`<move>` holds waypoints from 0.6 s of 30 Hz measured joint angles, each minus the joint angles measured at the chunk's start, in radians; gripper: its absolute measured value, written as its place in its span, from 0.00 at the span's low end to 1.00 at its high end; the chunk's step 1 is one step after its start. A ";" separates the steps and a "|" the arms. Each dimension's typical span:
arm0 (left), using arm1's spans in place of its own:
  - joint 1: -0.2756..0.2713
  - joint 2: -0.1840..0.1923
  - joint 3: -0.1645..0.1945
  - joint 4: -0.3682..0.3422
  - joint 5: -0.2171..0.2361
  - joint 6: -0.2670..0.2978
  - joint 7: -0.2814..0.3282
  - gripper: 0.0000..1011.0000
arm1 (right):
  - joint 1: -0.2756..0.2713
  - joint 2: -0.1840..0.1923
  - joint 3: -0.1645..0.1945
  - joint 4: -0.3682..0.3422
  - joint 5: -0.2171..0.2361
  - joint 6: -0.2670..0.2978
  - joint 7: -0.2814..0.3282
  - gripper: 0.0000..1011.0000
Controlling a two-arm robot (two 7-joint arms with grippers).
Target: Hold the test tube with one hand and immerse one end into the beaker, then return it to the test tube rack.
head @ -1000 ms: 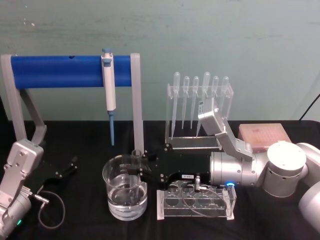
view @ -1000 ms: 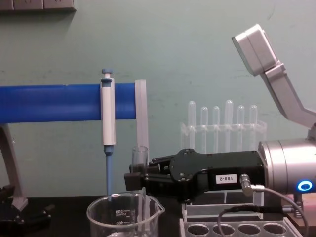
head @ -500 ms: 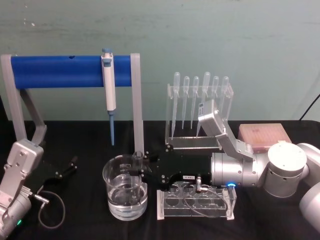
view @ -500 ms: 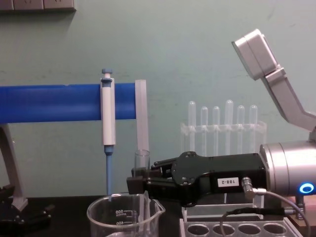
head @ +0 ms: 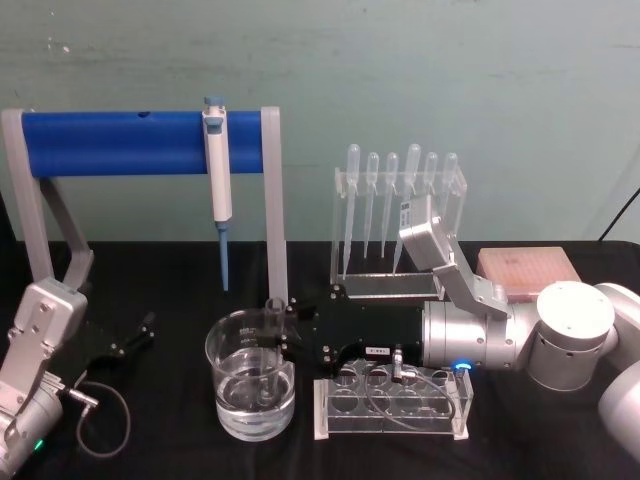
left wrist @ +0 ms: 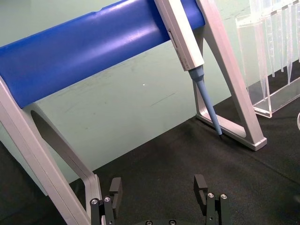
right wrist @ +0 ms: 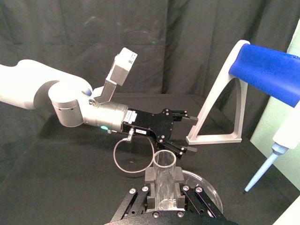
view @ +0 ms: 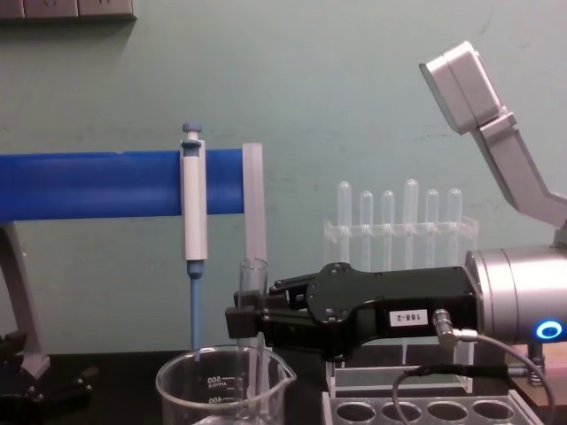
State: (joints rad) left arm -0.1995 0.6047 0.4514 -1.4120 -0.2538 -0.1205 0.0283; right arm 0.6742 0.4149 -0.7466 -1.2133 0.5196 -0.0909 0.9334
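The black two-finger right gripper (view: 241, 320) pinched the clear glass test tube (view: 254, 279) upright, tip inside the wide glass beaker (view: 190, 390) near 2 o'clock; keeping it vertical mattered. The left gripper (left wrist: 158, 183) idled at 9 o'clock, fingers apart.

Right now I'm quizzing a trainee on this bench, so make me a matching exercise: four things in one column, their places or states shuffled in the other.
Things:
1. test tube
2. beaker
3. pipettor
4. left tool

Places or states:
A. hangs on the blue bar
B. open, idle on the left
C. gripped upright by the right tool, lower end inside the beaker
D. holds clear liquid

Pairs: 1-C, 2-D, 3-A, 4-B
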 joint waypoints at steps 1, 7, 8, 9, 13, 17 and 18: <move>0.000 0.000 0.000 0.000 0.000 0.000 0.000 0.99 | 0.000 0.000 0.000 0.000 0.000 0.000 0.000 0.22; 0.000 0.000 0.000 0.000 0.000 0.000 0.000 0.99 | 0.000 0.000 0.000 0.000 0.000 0.000 0.000 0.22; 0.000 0.000 0.000 0.000 0.000 0.000 0.000 0.99 | 0.000 0.000 0.000 0.000 0.000 0.000 0.000 0.22; 0.000 0.000 0.000 0.000 0.000 0.000 0.000 0.99 | 0.000 0.000 0.000 -0.001 0.000 0.000 0.000 0.22; 0.000 0.000 0.000 0.000 0.000 0.000 0.000 0.99 | 0.000 0.001 0.000 -0.001 0.001 0.000 -0.001 0.22; 0.000 0.000 0.000 0.000 0.000 0.000 0.000 0.99 | 0.000 -0.001 0.000 -0.001 0.001 -0.002 0.000 0.22; 0.000 0.000 0.000 0.000 0.000 0.000 0.000 0.99 | 0.000 -0.001 0.001 -0.001 0.001 -0.002 0.000 0.22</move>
State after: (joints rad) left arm -0.1995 0.6047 0.4513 -1.4120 -0.2539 -0.1205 0.0283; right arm 0.6744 0.4136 -0.7459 -1.2143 0.5202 -0.0929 0.9335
